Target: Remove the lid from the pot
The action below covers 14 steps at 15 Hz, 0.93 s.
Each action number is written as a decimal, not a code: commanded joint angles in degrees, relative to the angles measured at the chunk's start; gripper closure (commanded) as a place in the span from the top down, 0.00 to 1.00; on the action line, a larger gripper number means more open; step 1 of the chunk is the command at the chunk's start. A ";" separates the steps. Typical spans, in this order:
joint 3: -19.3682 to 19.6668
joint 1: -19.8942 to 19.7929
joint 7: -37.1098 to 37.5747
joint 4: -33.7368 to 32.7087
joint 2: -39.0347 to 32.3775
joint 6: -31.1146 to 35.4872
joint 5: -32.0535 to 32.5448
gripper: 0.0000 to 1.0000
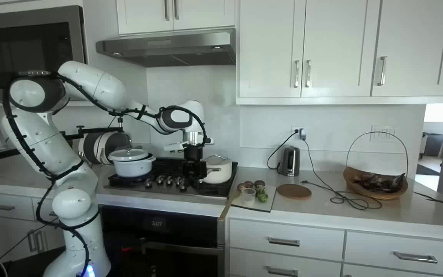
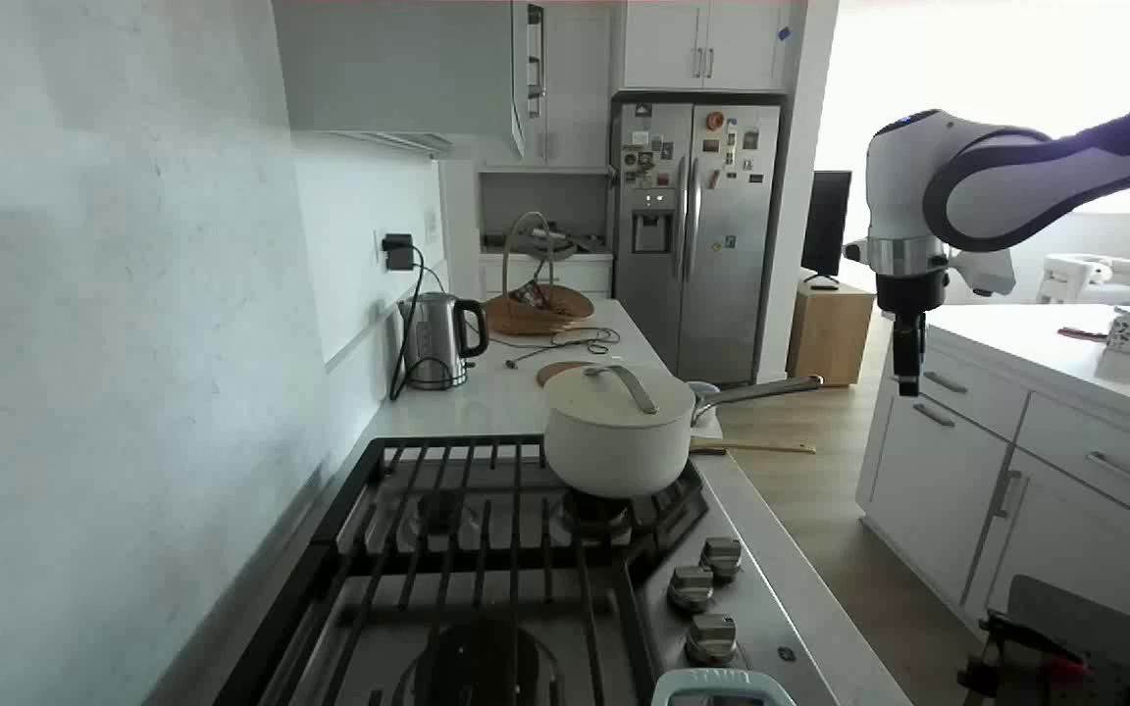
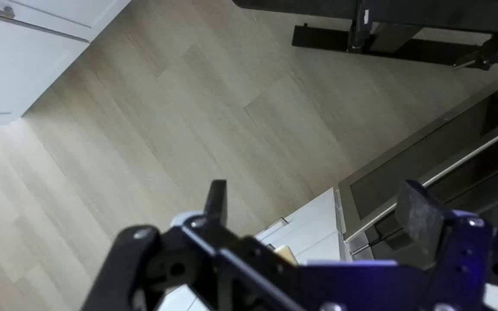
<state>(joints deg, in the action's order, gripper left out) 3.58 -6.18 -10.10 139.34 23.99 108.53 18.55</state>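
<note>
A: What's far L?

B: In an exterior view, the arm [image 1: 108, 88]: base low, top bent over twd the stove [image 1: 169, 166]. Covered pale-blue casserole [image 1: 132, 168] sits on the stove's L end.

A: Then?

B: The hand [image 2: 907, 384], pointing straight down. In an exterior view it's in front of the stove & overlaps the L side of the small cream pot [image 2: 614, 459].

A: Touching it?

B: No, apart. In an exterior view the pot's on the stove, well L of the hand, & a gap shows btwn the hand and the tip of the pot's steel handle [image 2: 766, 390].

A: And the lid [image 2: 590, 400]?

B: On the pot, sitting flat, curved metal grip on top. Hand's well clear of it too.

A: How wide's the hand?

B: Wide. Wrist view: fingers [image 3: 419, 218] far apart, w/ just floor [image 3: 210, 99], white drawers [image 3: 314, 220] & part of the dark oven [image 3: 443, 147] seen btwn. So it's out past the table's [image 1: 321, 213] front edge.

A: R of the pot?

B: On the table: wooden utensil [image 2: 761, 448] at the edge; board [image 1: 268, 202] w/ clear cup [image 1: 248, 196] & greens [image 1: 262, 193]; steel kettle [image 1: 291, 161] nr the wall, round brown mat [image 1: 294, 191] in front of it; far R, a basket [image 1: 375, 195] w/ tall hoop handle. Stuff inside is dark, can't name it.

A: Past that?

B: In an exterior view, a steel fridge [image 2: 650, 284] w/ magnets & a dark screen [image 2: 828, 221] on a wooden stand [image 2: 828, 333], both in the bkgd.
</note>
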 commanded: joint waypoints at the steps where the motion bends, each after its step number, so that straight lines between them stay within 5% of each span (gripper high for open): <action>1: 0.57 0.66 0.20 -0.09 0.00 -0.18 0.20 1.00; 8: 0.20 1.22 -0.69 -0.95 -1.08 -1.58 0.01 1.00; 14: -4.10 6.01 0.15 -4.67 -1.17 -6.74 -0.10 1.00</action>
<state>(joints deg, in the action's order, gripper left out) 1.71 -2.17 -10.09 138.28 23.21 106.27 18.54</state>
